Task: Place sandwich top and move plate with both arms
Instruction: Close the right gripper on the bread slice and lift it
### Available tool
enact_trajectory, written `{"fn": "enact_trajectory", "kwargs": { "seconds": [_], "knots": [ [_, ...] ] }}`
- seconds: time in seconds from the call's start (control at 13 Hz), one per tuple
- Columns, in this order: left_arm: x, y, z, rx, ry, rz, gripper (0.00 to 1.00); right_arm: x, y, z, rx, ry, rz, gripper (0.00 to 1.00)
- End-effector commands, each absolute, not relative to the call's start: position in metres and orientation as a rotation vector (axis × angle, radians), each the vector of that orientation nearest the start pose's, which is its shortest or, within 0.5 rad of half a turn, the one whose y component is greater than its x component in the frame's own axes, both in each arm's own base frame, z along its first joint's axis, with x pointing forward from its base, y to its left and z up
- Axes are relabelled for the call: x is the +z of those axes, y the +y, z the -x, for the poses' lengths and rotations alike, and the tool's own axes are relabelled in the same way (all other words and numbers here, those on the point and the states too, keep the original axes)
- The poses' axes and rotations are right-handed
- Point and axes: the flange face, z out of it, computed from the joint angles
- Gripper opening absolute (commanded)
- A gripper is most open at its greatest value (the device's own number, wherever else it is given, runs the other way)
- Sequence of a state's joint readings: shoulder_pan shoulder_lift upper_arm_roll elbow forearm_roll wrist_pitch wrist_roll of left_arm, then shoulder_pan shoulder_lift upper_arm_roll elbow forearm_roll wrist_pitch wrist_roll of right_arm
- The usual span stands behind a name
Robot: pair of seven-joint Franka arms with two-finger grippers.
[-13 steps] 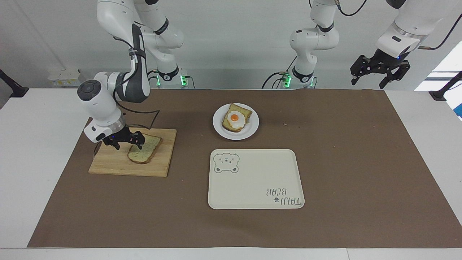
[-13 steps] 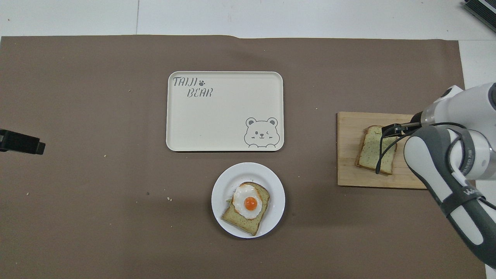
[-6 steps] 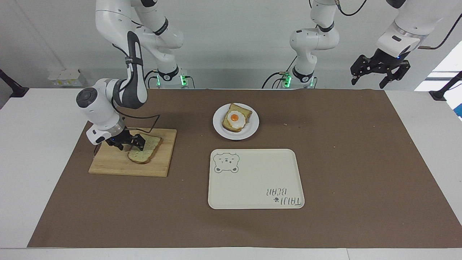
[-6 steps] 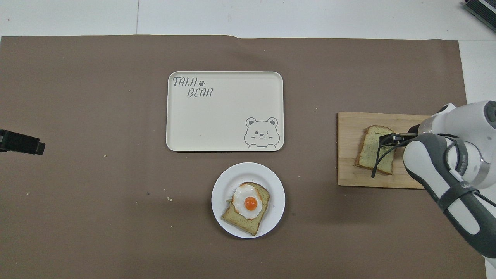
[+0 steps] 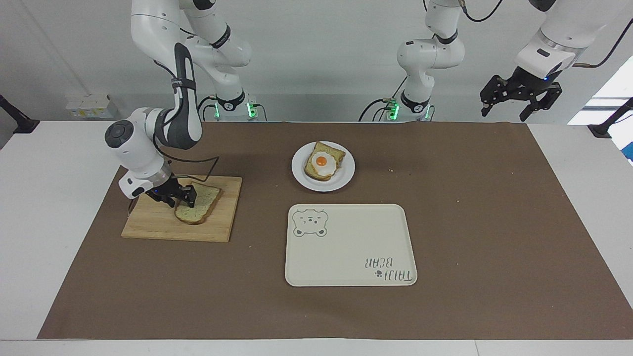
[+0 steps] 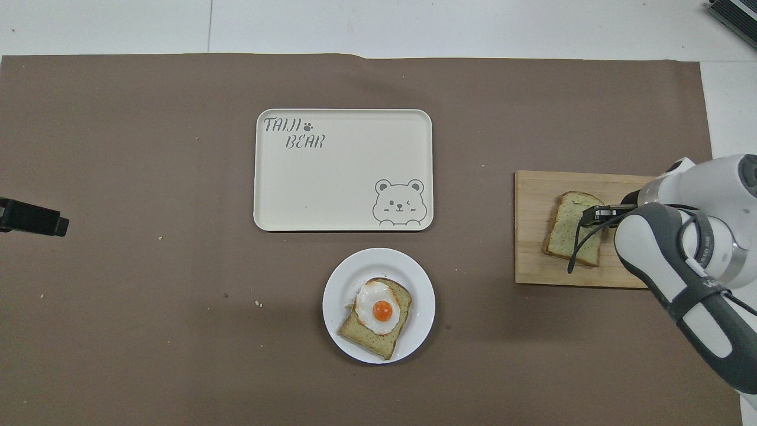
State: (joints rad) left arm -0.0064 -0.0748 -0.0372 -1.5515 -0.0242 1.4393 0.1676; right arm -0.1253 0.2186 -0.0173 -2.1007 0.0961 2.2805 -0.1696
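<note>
step: grasp | right end effector was closing on the pale speckled bread slice; left end effector waited released | you needed a firm crust hold before lifting

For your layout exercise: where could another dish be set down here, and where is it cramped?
The tray is bare. Brown mat lies open toward the left arm's end. Crowded: the cutting board, where the right gripper meets the sandwich top.
</note>
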Motion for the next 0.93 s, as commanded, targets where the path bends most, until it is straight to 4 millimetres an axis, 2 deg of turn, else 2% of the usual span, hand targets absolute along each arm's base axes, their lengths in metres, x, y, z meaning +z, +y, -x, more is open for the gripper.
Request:
{"fn": "enact_trajectory", "kwargs": {
  "seconds": [0.0,0.08,0.62,0.85],
  "knots": [
    [0.6618,-0.0275,-0.5095,0.029,0.344,3.152,1.0,0.3065,-0.0855,-0.5628,0.025,0.013,3.057,0.2],
    [0.6618,-0.0268,-0.5095,0.029,0.342,3.153,1.0,0.3065,-0.0846,-0.5629,0.026,0.013,3.057,0.0],
    [0.6618,-0.0275,-0.5095,0.029,0.344,3.152,1.0,0.3008,-0.0849,-0.5643,0.035,0.026,3.057,0.0],
    [0.6617,-0.0275,-0.5093,0.031,0.344,3.152,1.0,0.3081,-0.0853,-0.5689,0.032,0.007,3.057,0.0]
  ]
}}
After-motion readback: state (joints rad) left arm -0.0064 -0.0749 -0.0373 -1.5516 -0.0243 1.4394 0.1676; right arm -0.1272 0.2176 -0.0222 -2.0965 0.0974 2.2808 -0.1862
